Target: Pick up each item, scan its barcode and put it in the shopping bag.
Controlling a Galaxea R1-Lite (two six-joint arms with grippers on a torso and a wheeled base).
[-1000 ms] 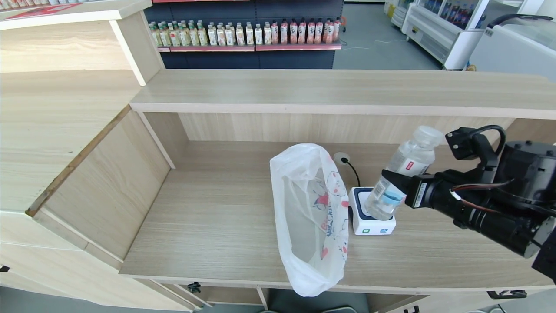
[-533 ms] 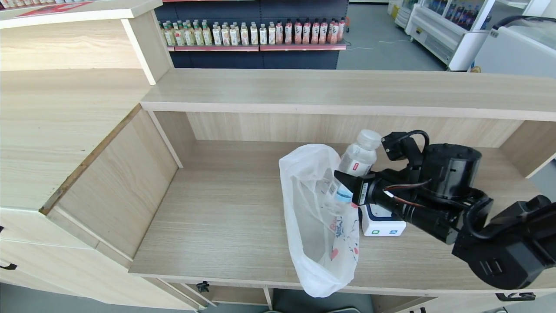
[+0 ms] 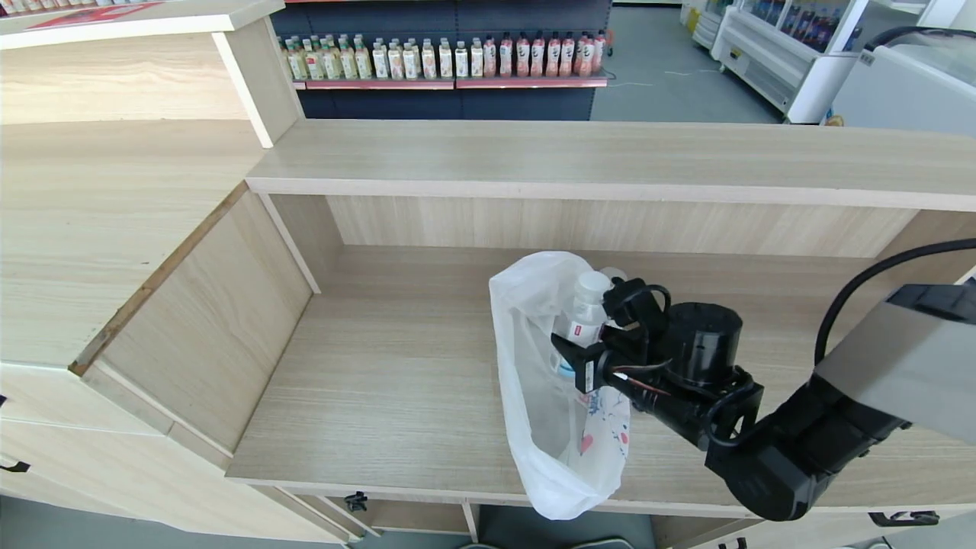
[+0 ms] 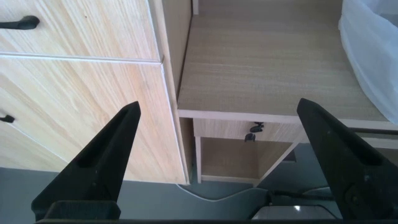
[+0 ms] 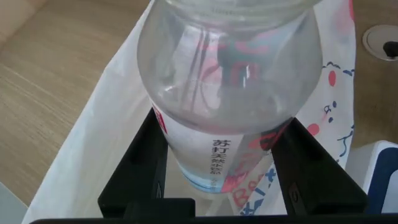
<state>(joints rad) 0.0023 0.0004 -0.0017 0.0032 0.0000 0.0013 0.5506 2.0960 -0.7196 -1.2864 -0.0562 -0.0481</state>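
Note:
My right gripper [image 3: 576,358] is shut on a clear water bottle [image 3: 581,314] with a white cap and a red-and-white label. It holds the bottle upright inside the mouth of the white plastic shopping bag [image 3: 534,396] on the counter. In the right wrist view the bottle [image 5: 230,112] sits between the two black fingers [image 5: 146,168], with the bag [image 5: 112,143] spread under it. The white scanner [image 5: 385,168] shows at the edge, beside the bag. My left gripper [image 4: 217,162] stands open, raised near the counter's front edge, with nothing between its fingers.
The wooden counter [image 3: 396,381] has a raised back ledge [image 3: 610,164] and a side wall [image 3: 198,335] on the left. Drawers with black handles [image 4: 18,23] sit below the counter. A cable hole [image 5: 382,40] lies behind the bag.
My right arm has carried the bottle leftward from over the scanner into the bag's mouth and lowered it. The head camera shifted slightly early on.

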